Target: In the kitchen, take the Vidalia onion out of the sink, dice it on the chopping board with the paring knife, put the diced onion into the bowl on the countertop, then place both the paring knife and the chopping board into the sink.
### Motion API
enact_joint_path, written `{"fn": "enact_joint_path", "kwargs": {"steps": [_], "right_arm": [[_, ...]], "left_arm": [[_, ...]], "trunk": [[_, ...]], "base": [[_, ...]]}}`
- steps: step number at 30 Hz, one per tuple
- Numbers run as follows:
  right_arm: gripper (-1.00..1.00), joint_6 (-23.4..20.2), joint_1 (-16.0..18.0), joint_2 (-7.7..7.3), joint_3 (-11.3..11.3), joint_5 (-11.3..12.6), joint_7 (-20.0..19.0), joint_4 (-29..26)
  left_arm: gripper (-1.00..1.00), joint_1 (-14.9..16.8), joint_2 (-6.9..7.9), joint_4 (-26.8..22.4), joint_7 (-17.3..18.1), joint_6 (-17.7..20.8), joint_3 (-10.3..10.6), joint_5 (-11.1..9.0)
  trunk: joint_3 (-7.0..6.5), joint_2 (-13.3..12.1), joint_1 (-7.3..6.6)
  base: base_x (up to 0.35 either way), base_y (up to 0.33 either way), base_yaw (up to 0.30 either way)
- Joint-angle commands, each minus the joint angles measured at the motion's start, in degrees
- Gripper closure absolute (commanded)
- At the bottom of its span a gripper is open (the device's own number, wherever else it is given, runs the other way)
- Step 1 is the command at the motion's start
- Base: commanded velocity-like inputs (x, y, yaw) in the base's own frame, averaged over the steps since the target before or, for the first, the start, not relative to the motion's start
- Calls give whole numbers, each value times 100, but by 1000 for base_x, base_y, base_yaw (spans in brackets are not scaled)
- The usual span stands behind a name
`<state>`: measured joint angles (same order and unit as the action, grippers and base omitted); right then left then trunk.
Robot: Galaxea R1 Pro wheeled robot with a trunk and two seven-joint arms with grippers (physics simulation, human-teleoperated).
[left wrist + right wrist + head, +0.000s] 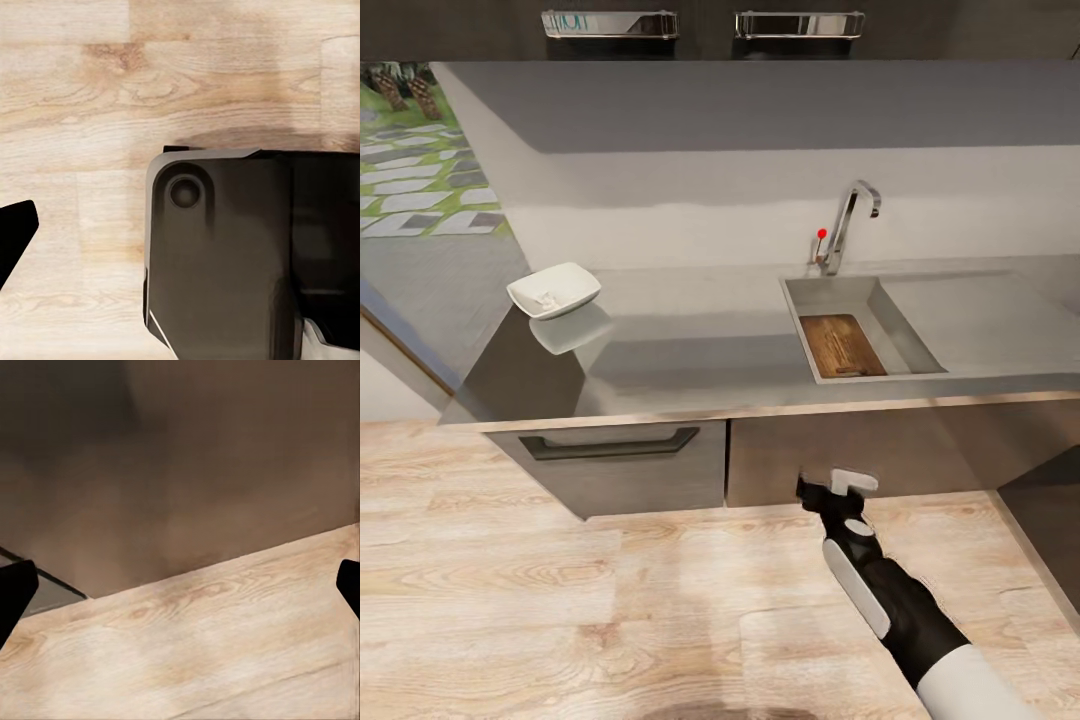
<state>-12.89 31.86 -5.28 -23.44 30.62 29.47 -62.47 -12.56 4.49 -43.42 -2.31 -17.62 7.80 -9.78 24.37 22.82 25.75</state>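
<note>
Head view: the right gripper (838, 487) hangs low by the cabinet (840, 455), its fingers wide apart, holding nothing. Up past it, the sink (900, 325) holds the brown chopping board (842, 345). Far to its left, the white bowl (554, 290) holds small pale bits.

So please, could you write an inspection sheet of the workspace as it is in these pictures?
Surface: countertop light grey, glossy.
Job's things: chopping board lies in the sink; white bowl at the counter's left end, pale bits of diced onion inside; knife, nothing seen.
Clutter: nothing seen.
Grippers: right tool open, low before the cabinets; left tool, one dark fingertip above the wooden floor, state unclear.
Cables: nothing seen.
Surroundings: chrome faucet, drawer handle, wooden floor.
</note>
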Motion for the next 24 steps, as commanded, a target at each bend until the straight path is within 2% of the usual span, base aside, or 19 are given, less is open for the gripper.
{"fn": "enact_joint_path", "kwargs": {"steps": [1,5,12,14,16,19,20,23,24], "right_arm": [[-100,166,-21,-12,-65,-37,-43,267],[-100,618,-125,-10,-99,-86,-397,1051],[-100,2702,-170,46,-123,-124,-2229,4065],[-100,3256,-171,119,-124,-128,-2581,4885],[-100,3649,-173,249,-125,-132,-2740,5554],[-100,3968,-262,386,-121,-134,-2814,5958],[-100,4200,-585,456,-117,-135,-2843,6110],[-100,4253,-675,469,-117,-135,-2849,6142],[-100,4255,-698,473,-117,-135,-2850,6148]], "left_arm": [[-100,-1,9,-5,-24,-13,34,-59],[-100,-1,9,-1,-24,-14,35,-59],[-100,-1,19,0,-45,-11,27,-68],[-100,-1,28,-4,-61,-7,17,-73],[-100,-1,46,-7,-70,-1,14,-75],[-100,-1,58,-8,-76,4,10,-76],[-100,-1,73,-2,-83,11,4,-80],[-100,-1,90,-7,-88,6,-6,-86],[-100,-1,154,-2,-95,4,-147,-97]], "trunk": [[8,10,3],[8,10,3],[8,10,3],[8,10,3],[8,10,3],[8,10,3],[8,10,3],[8,10,3],[8,10,3]], "base": [[0,0,0],[0,0,0],[0,0,0],[0,0,0],[0,0,0],[0,0,0],[0,0,0],[0,0,0],[0,0,0]]}}
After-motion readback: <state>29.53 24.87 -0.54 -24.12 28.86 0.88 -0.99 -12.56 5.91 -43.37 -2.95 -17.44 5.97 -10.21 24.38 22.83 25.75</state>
